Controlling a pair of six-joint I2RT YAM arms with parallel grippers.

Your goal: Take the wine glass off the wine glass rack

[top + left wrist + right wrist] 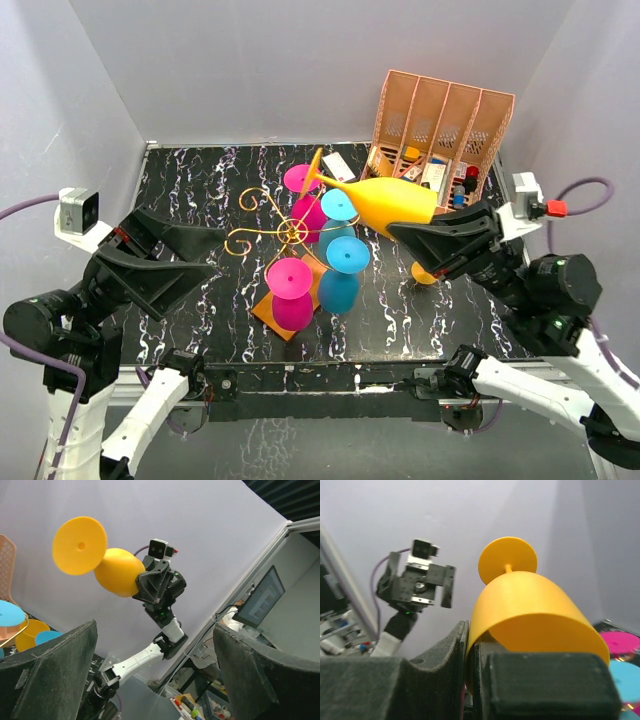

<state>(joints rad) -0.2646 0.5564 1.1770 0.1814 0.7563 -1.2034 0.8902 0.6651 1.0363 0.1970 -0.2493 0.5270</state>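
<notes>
The yellow wine glass [390,203] is in the air on its side, foot pointing back-left, above and just right of the wine glass rack [262,226]. The right gripper [403,234] is clamped on the bowl's rim, which sits pinched between its fingers [435,675]. Pink glasses [290,279] and blue glasses [348,254] crowd the gold wire rack on its orange base. The left gripper [205,256] hangs left of the rack, jaws wide apart and holding nothing. At the back right, the salmon-pink organiser [445,112] holds small items in its slots, too small to identify.
</notes>
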